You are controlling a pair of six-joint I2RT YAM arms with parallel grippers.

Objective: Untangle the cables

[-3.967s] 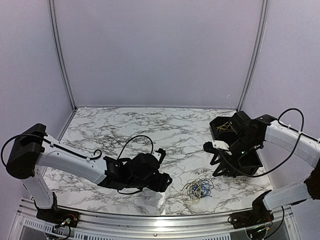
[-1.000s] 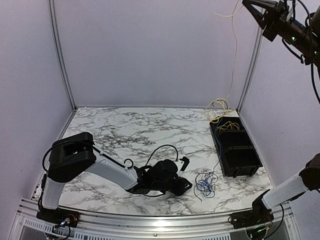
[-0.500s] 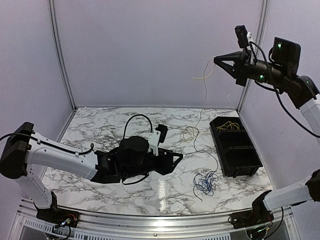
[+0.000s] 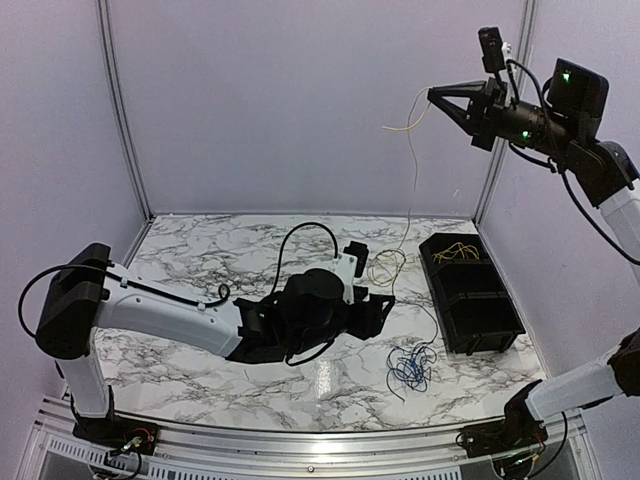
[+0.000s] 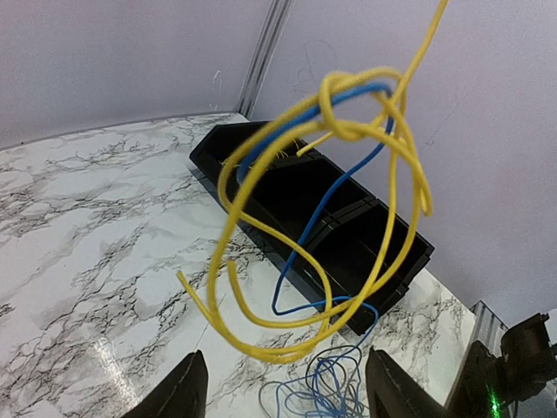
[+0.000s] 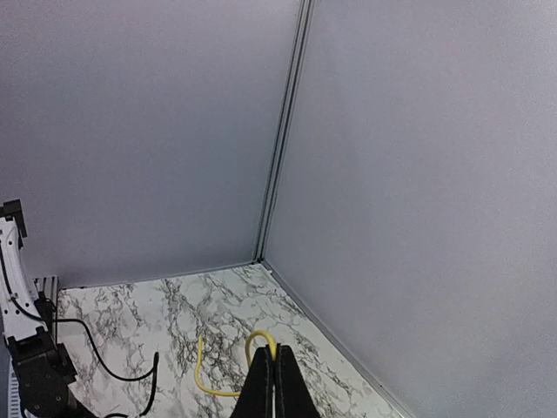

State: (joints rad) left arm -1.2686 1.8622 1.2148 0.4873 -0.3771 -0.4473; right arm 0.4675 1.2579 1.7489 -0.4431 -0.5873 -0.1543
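My right gripper [image 4: 434, 96] is raised high at the right, shut on a yellow cable [image 4: 411, 160]. That cable hangs down to a knotted bunch of yellow loops [image 4: 385, 265] just above the table. In the right wrist view the shut fingers [image 6: 277, 370] pinch the yellow cable [image 6: 261, 335]. My left gripper [image 4: 386, 304] is open just beside the hanging loops. In its wrist view the yellow loops [image 5: 348, 131] dangle ahead of the spread fingers [image 5: 185, 394], and a blue cable [image 5: 315, 222] threads through them. A blue and dark cable bundle [image 4: 408, 368] lies on the table.
A black bin [image 4: 488, 310] stands at the right of the marble table [image 4: 230, 250], with more yellow cables [image 4: 457, 250] in its far compartment. Grey walls close off the back and both sides. The left arm's thick black cable [image 4: 300, 235] arcs above its wrist.
My left gripper has lifted off the table, swung right toward the hanging yellow loops and closed slightly. My right gripper shut on the yellow cable and rose high above the table.
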